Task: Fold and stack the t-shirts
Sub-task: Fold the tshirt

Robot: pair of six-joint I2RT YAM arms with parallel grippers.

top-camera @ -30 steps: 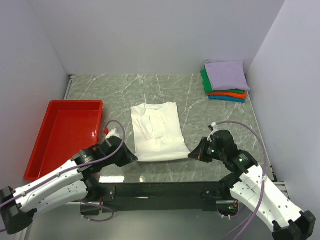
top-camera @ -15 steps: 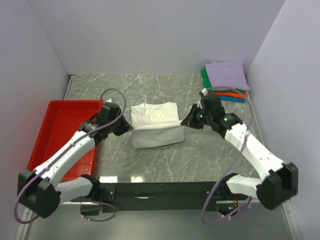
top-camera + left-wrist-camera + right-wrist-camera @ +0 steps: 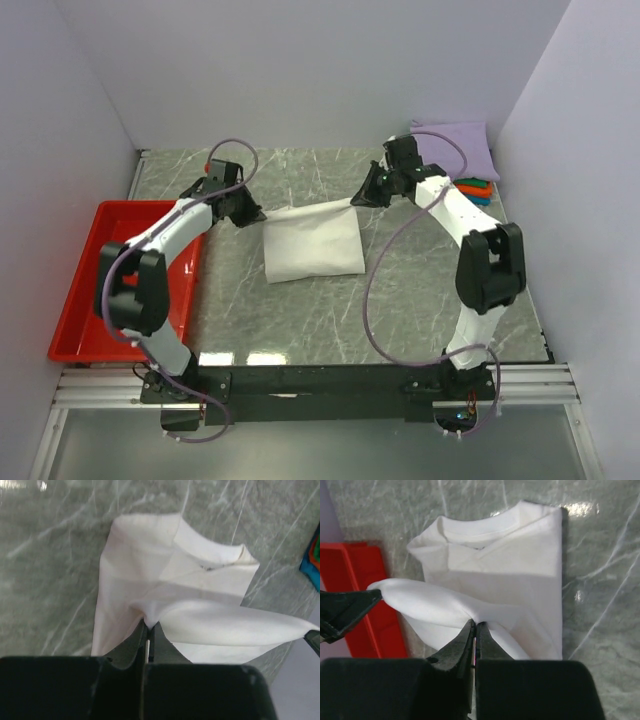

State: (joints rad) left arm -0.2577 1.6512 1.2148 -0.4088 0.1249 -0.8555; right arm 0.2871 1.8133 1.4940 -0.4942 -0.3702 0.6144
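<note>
Left pincer (image 3: 256, 213): pinching large white cloth t-shirt (image 3: 318, 250) corner.
Right pincer (image 3: 357, 199): pinching opposite corner.
Risk: a corner may slip out, skewing the fold beneath the pincers.

The white t-shirt (image 3: 312, 250) lies folded into a rough rectangle around the table's middle, collar end toward the far edge. One layer is raised off the rest and stretched into a taut, sagging band across its far side. In the table's far right corner, a folded lavender t-shirt (image 3: 456, 148) tops a stack, with an orange t-shirt (image 3: 478, 184) edging out beneath.
</note>
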